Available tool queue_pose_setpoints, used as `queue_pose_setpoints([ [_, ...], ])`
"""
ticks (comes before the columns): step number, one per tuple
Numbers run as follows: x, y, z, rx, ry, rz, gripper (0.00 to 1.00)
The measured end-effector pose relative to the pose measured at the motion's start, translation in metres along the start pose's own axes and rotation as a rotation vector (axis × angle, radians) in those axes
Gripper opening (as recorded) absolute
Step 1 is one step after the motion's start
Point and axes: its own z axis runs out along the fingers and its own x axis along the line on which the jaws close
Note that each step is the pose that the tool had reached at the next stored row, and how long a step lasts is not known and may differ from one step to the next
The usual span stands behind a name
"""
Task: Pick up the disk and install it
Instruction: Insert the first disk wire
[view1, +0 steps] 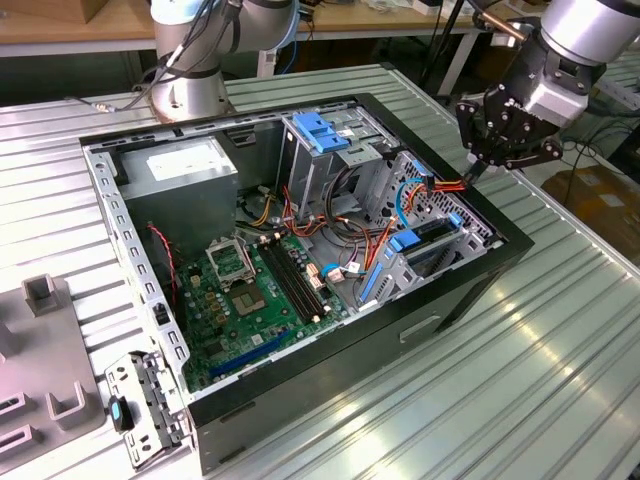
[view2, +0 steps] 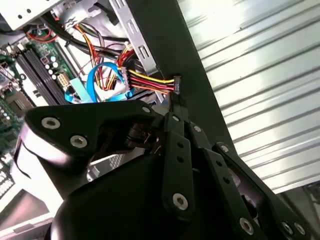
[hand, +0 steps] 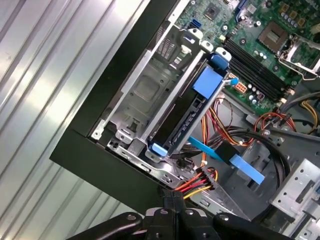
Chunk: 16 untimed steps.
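The disk (view1: 428, 238) sits on edge in the metal drive cage at the case corner on the exterior view's right, with its blue rails showing. In the first wrist view the disk (hand: 179, 125) shows a dark side between a blue tab and a blue rail end. My gripper (view1: 477, 172) hangs just above the case's edge beside that cage. My gripper (view2: 175, 99) is shut on a black power connector (view2: 176, 84) with red, yellow and orange wires. That connector (hand: 205, 177) is a short way off the disk's end, between my fingertips (hand: 172, 202).
The open computer case (view1: 470, 290) lies on a ribbed metal table (view1: 520, 380). Inside are a motherboard (view1: 250, 290), a grey power-supply box (view1: 180, 165), a light-blue latch plate (view1: 320, 130) and a blue flat cable (hand: 230, 157). Grey fixtures (view1: 50, 350) and a bracket (view1: 145, 400) lie at the exterior view's left.
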Motion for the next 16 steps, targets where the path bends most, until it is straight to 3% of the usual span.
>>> queue_pose_setpoints([
  [2,0.0001,0.0000,0.0000,-0.0019,-0.0032,-0.029,0.11],
  [4,0.0001,0.0000,0.0001,-0.0020,-0.0037,-0.033,0.17],
  [6,0.0001,0.0001,0.0000,-0.0021,-0.0037,-0.033,0.17],
  [7,0.0002,-0.0001,0.0001,-0.0021,-0.0037,-0.033,0.24],
  [9,0.0022,-0.0027,0.0006,-0.0035,-0.0061,-0.056,0.25],
  [10,0.0030,-0.0038,0.0016,-0.0047,-0.0084,-0.075,0.38],
  [16,0.0039,-0.0042,0.0055,-0.0098,-0.0154,-0.155,0.38],
])
